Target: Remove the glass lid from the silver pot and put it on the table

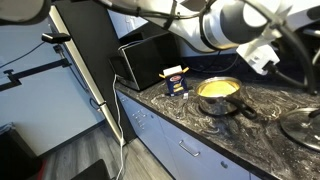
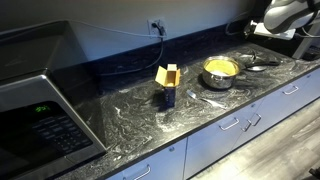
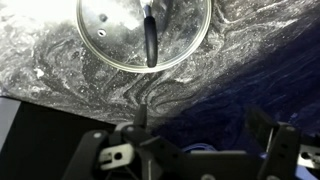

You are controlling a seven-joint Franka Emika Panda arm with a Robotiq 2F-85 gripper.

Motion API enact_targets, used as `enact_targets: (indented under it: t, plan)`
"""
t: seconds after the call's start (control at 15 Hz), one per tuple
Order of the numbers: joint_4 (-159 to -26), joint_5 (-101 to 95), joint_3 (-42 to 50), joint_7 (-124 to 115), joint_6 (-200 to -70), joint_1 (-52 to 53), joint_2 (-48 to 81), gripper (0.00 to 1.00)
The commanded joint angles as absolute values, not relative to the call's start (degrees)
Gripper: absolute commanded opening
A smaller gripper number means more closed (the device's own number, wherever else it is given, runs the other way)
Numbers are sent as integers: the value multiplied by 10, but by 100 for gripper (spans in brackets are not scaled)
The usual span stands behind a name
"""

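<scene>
The glass lid lies flat on the black marbled table, off the pot, its dark handle facing up. It shows in both exterior views. The silver pot stands uncovered with its yellow inside showing and its dark handle towards the lid; it also shows in an exterior view. My gripper is open and empty, raised above the lid and apart from it. It hangs above the counter in an exterior view.
A black microwave stands at the counter's end and fills the near side in an exterior view. A small blue and yellow box stands between microwave and pot. Pale cabinet drawers run below the counter edge.
</scene>
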State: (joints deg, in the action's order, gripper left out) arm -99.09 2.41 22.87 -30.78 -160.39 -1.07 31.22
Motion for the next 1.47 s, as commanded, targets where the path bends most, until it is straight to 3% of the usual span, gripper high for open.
enact_targets:
  t: [0.0, 0.73, 1.0, 1.4]
  plan:
    - [-1055, -38, 228, -257, -1517, 14, 196, 100]
    - [-1157, 45, 92, 47, -1234, -39, -60, 100]
    - [-1162, 45, 87, 91, -1173, -36, -87, 100]
    - [-1145, 38, 86, 68, -1188, -41, -65, 100]
